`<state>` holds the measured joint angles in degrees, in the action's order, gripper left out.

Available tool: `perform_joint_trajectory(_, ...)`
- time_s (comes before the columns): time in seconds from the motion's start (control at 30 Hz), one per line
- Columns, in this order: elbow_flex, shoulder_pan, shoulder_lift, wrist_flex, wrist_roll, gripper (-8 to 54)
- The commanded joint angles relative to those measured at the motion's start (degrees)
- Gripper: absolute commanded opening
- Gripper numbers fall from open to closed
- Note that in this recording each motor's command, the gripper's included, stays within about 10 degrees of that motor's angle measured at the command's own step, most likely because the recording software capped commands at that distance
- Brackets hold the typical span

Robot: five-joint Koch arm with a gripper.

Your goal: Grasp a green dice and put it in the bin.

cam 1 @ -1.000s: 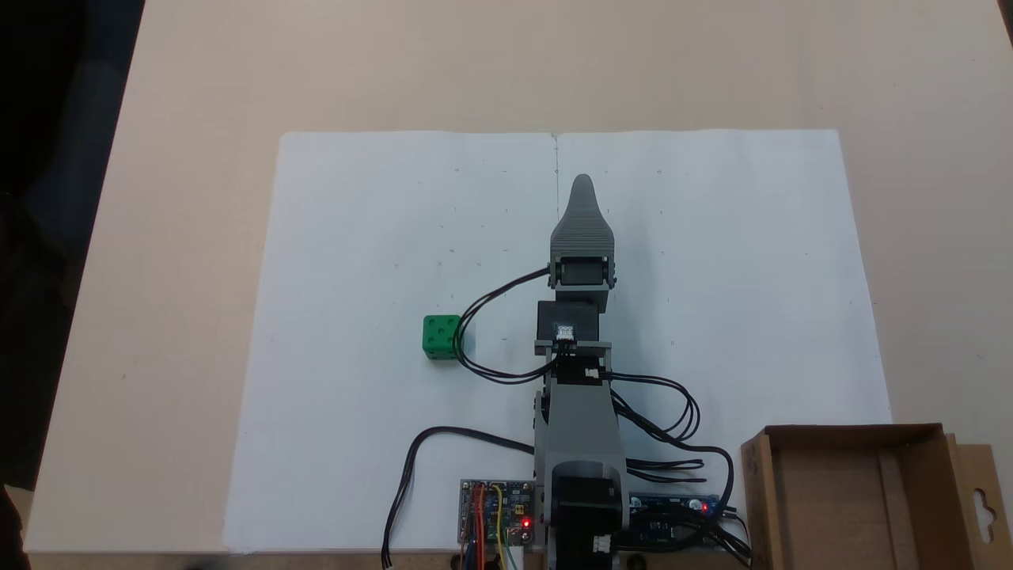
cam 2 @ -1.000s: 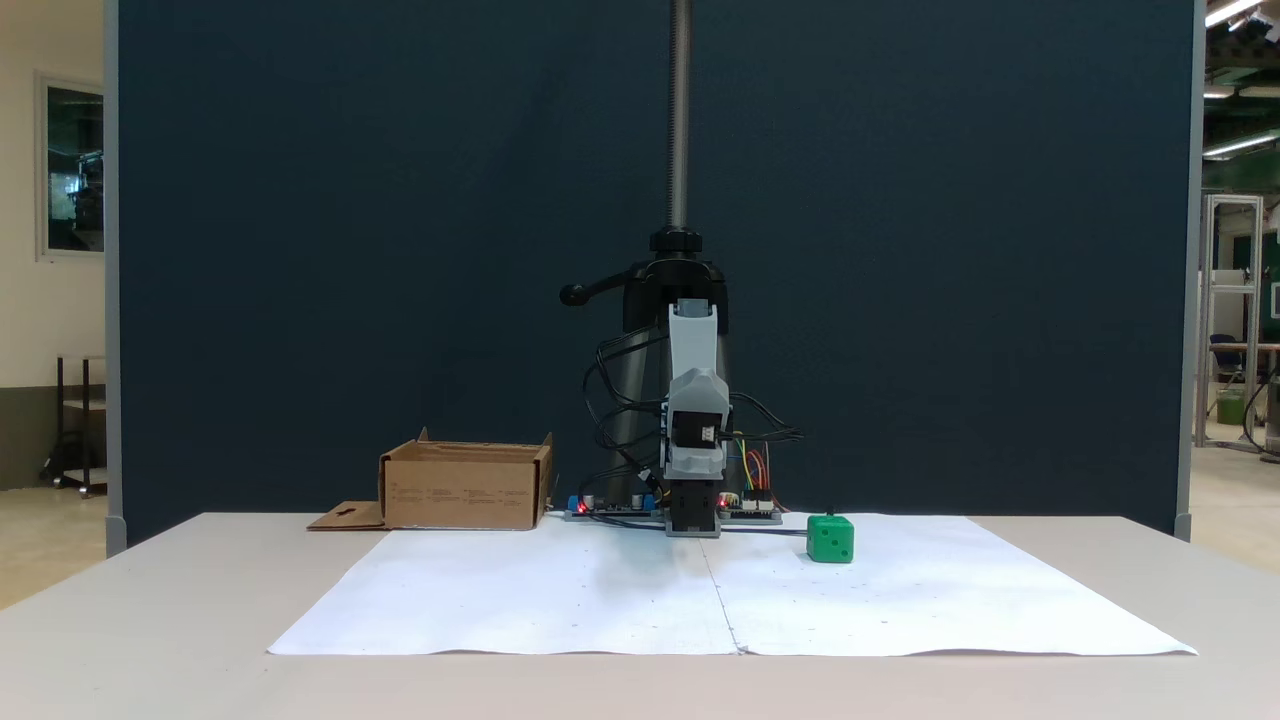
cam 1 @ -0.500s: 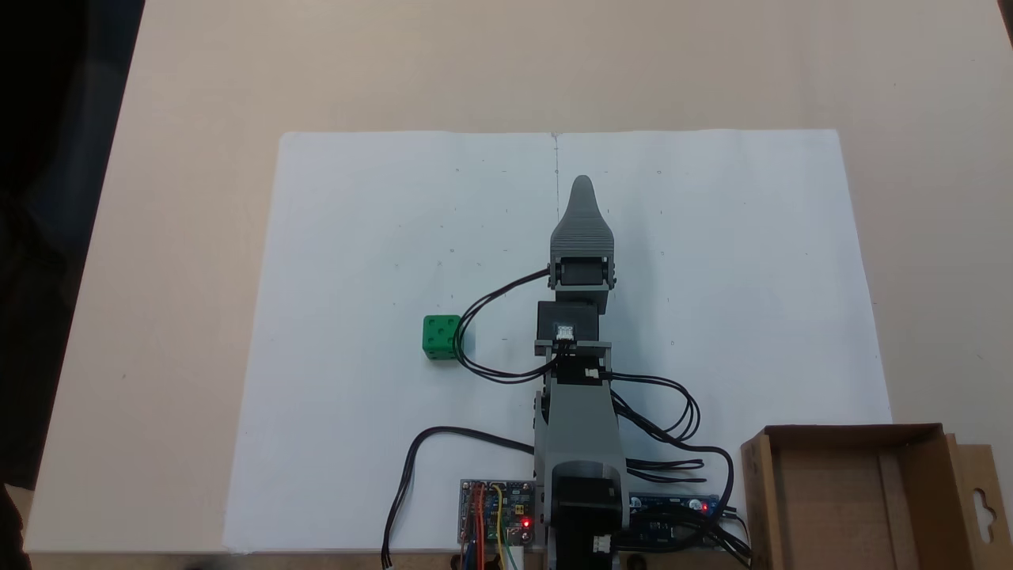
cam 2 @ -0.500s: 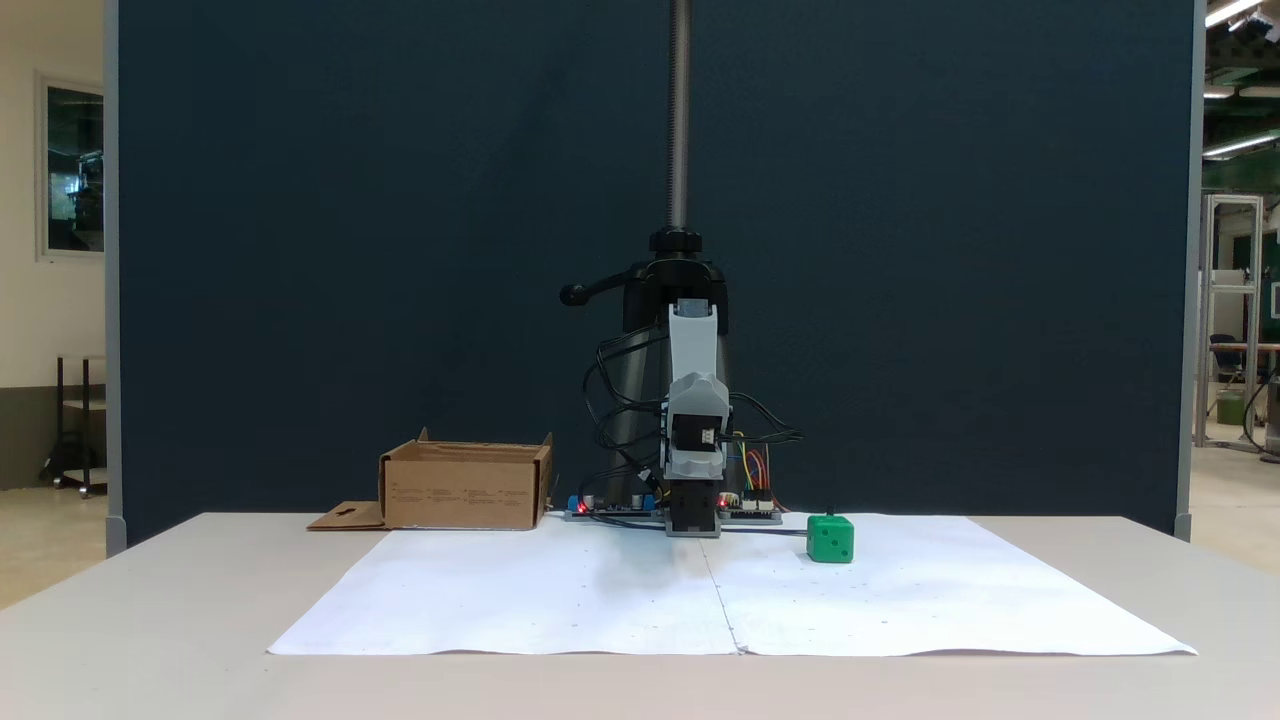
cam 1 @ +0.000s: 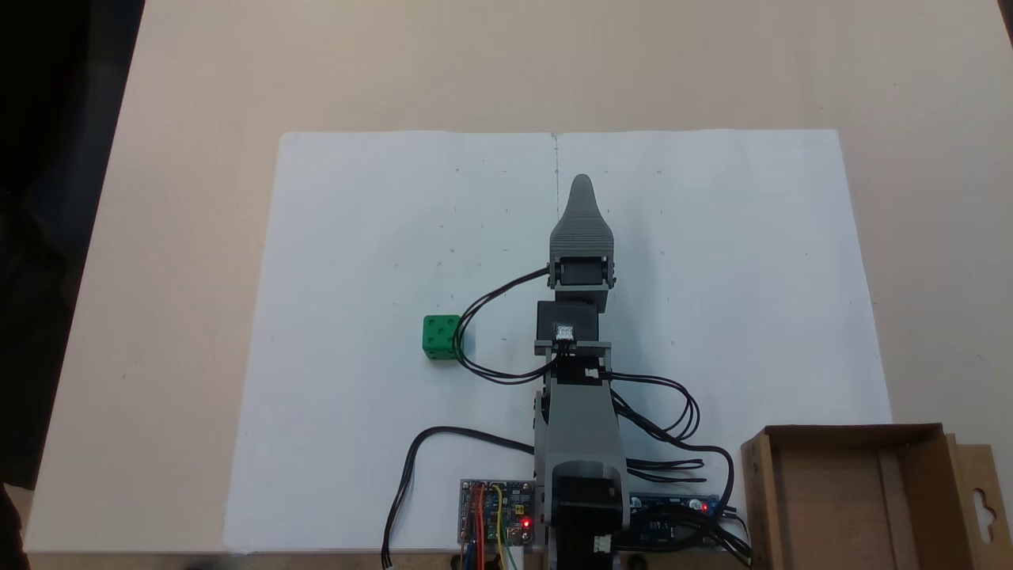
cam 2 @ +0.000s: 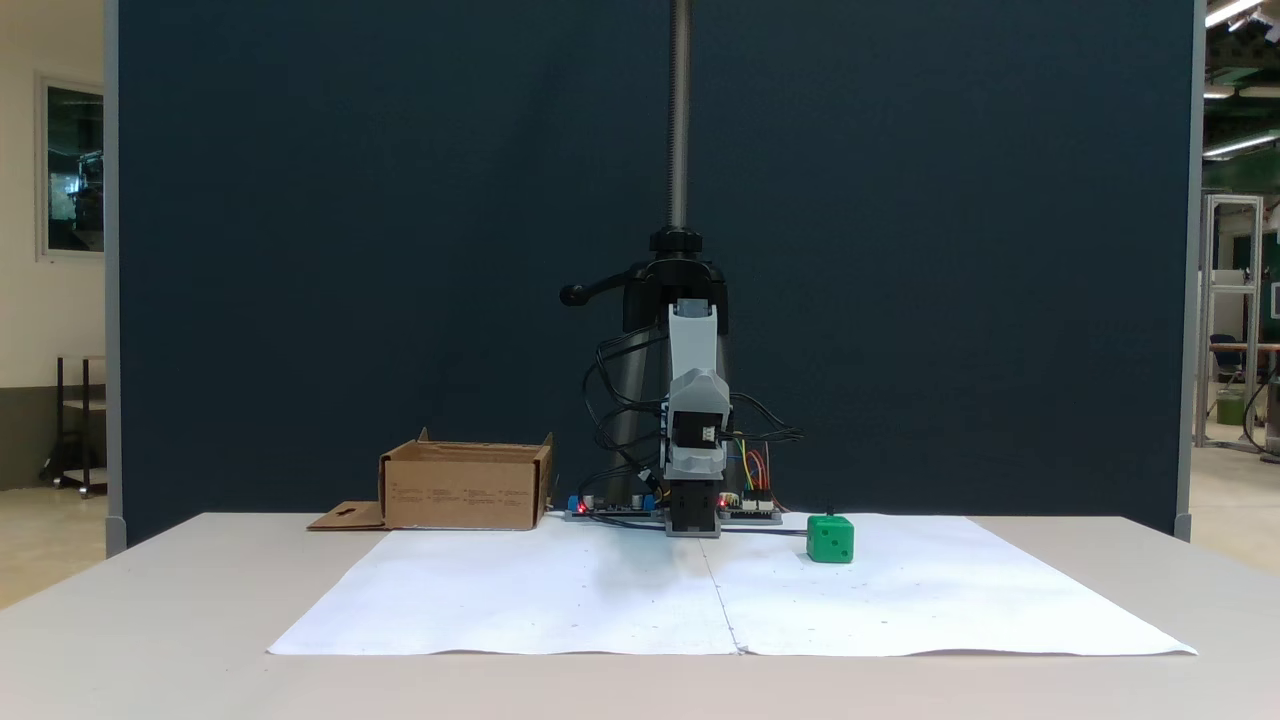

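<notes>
The green dice (cam 1: 440, 337) sits on the white paper, left of the arm in a fixed view from above and right of it in a fixed view from the front (cam 2: 830, 538). The brown cardboard bin (cam 1: 851, 432) (cam 2: 465, 490) stands beside the arm's base, apart from the dice. My gripper (cam 1: 582, 184) points away from the base over the middle of the paper, well clear of the dice, with nothing in it. One grey jaw lies over the other, so the gap between them is hidden. Facing the front camera, the gripper (cam 2: 697, 462) hangs low.
A large white paper sheet (cam 1: 712, 237) covers the middle of the beige table. Circuit boards (cam 1: 495, 511) and looping black cables (cam 1: 483, 317) lie around the base; one loop reaches close to the dice. A metal pole (cam 2: 680, 110) and dark panel stand behind.
</notes>
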<state>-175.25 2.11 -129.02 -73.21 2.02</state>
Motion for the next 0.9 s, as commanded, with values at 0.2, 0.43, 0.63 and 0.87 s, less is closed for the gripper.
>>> perform_joint_trajectory(0.2,1.9,-1.5,-6.2,10.5,4.7,40.5)
perform_joint_trajectory(0.43,26.4,-5.1,-5.6,38.5,4.0,40.5)
perform_joint_trajectory(0.63,38.3,-10.5,1.8,61.4,-2.2,40.4)
perform_joint_trajectory(0.87,52.4,-12.2,8.5,88.8,-12.7,40.8)
